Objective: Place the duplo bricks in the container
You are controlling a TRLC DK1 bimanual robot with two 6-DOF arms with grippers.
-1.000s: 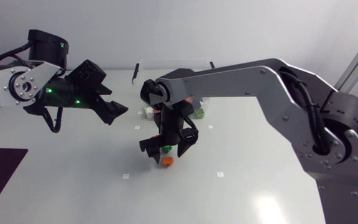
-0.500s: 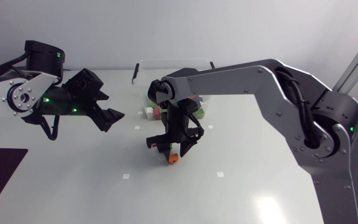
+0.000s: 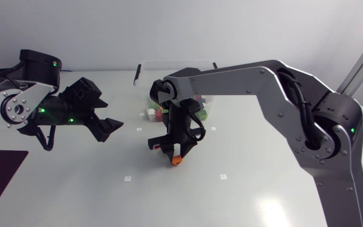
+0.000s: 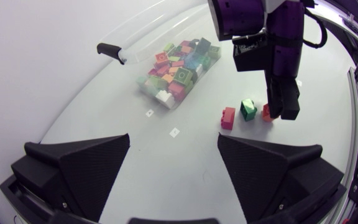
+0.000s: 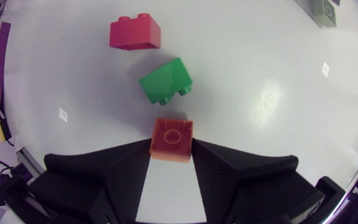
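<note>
The step in hand was the pick-up of one loose brick. The right hand (image 3: pixel 176 154), hanging from its arm a little left of the middle of the head view, had its two fingers pressed against opposite sides of the orange brick (image 5: pixel 171 140), pinching it at the very tips. Whether the brick had cleared the tabletop (image 3: pixel 244 189) could not be told. Just ahead of that hand lay the green brick (image 5: pixel 165 81), tipped on its side and close to the orange one without clearly touching it. The red brick (image 5: pixel 135 32) lay on its side a little beyond, apart from both. The clear container (image 3: pixel 170 62), already holding a heap of coloured bricks, stood in the upper middle of the head view, behind the right arm and near the pinched brick. Judging from this, the next move called for a lift straight up, high enough to clear the container's wall. A short carry over the open top and a release above the heap would follow. The grip was shallow, so the brick could twist or slip if swung fast. The left hand (image 3: pixel 109 128) hung at the left of the head view with its fingers spread wide and nothing between them, well apart from the loose bricks. Two bricks remained on the tabletop.
</note>
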